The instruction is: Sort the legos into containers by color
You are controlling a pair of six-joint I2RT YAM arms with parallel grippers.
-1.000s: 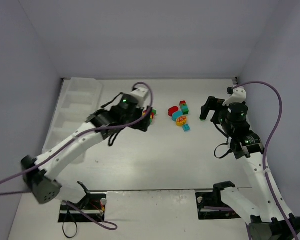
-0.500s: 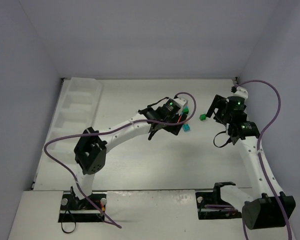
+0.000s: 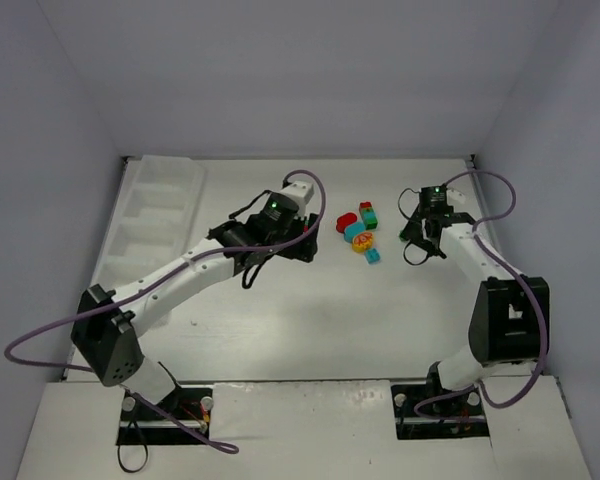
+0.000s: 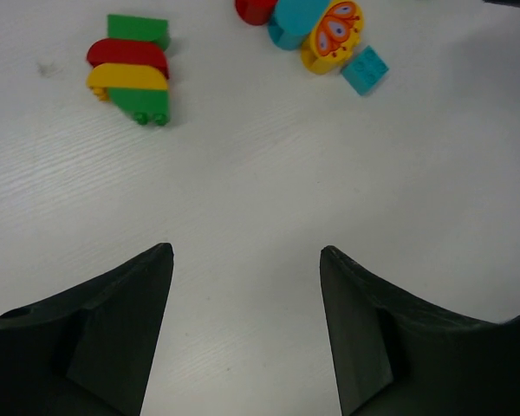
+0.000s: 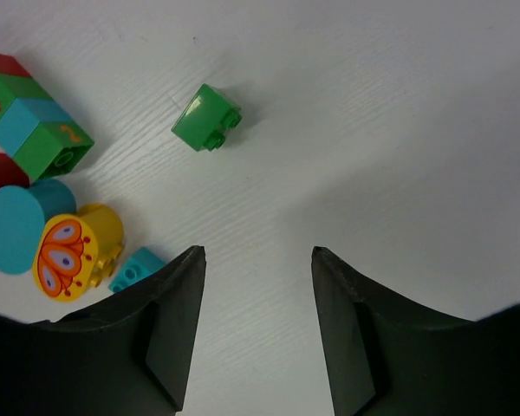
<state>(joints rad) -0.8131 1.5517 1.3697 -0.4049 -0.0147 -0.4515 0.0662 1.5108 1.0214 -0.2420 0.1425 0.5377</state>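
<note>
The left gripper (image 4: 245,251) and the right gripper (image 5: 257,251) both have their fingers partly open and empty. The single green brick (image 5: 206,117) lies just ahead of the right one; it is best to centre it between the fingers before closing.

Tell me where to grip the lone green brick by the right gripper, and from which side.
Take the green brick across its two flat side faces, coming straight down from above. It lies alone on the table, apart from the other bricks and turned diagonally, so the right gripper would likely need turning to match.
</note>
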